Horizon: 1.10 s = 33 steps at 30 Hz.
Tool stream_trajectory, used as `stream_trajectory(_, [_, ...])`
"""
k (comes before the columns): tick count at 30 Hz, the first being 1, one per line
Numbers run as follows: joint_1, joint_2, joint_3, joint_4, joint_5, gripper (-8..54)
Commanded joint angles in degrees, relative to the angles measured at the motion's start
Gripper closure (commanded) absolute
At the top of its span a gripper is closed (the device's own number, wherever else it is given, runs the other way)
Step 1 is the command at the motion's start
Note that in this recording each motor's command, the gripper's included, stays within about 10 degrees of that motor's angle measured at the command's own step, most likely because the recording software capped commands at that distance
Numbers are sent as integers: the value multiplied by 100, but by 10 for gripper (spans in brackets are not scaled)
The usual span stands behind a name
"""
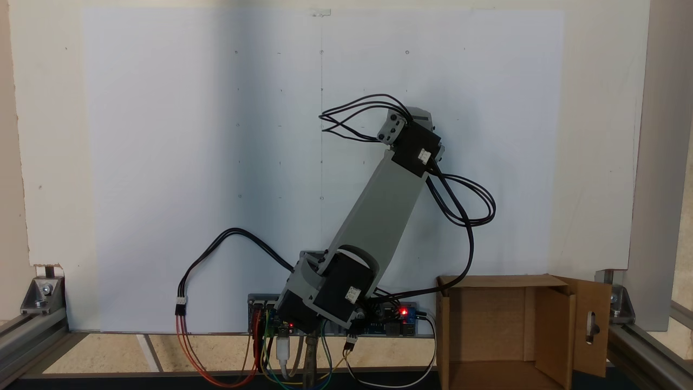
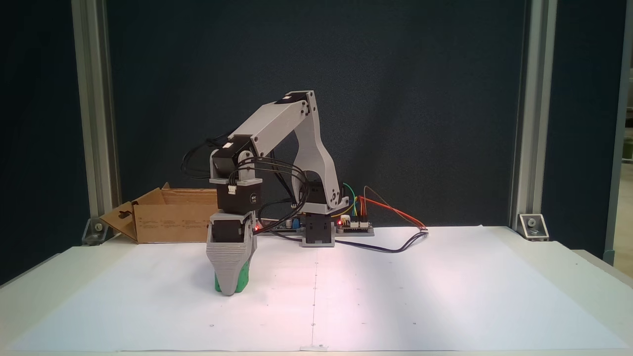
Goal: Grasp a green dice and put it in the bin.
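Left of centre in a fixed view, the gripper (image 2: 230, 282) stood down on the white paper (image 2: 395, 296), its jaws around the green dice (image 2: 242, 281) — whether clamped, I cannot tell. Lifting and carrying to the bin (image 2: 168, 217) — upper left behind — remained.

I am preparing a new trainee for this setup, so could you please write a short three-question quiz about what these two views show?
1. True or false: in a fixed view the gripper is down at the white paper, with the green dice showing beside its front jaw.
2. Multiple choice: in that view, the bin stands (A) left of the arm and behind the gripper, (B) right of the arm, (C) in front of the gripper.
3. Fill in: one side flap of the bin bears a ____-shaped cut-out.

Key: 1 true; 2 A; 3 slot.
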Motion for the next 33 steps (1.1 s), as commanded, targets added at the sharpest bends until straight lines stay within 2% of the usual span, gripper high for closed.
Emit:
stream_trajectory(1, [0, 53, -62, 0, -352, 312])
stream_trajectory(2, [0, 70, -62, 0, -343, 336])
stream_trajectory(7, [-9, 272, -62, 0, -334, 338])
stream_trajectory(14, [202, 1248, -176, 158, -316, 338])
stream_trajectory(18, [448, 1846, -817, 1169, -211, 338])
stream_trajectory(25, [1556, 2241, -2206, 2593, 255, 338])
stream_trajectory(33, [3630, 2268, -2399, 1670, 510, 338])
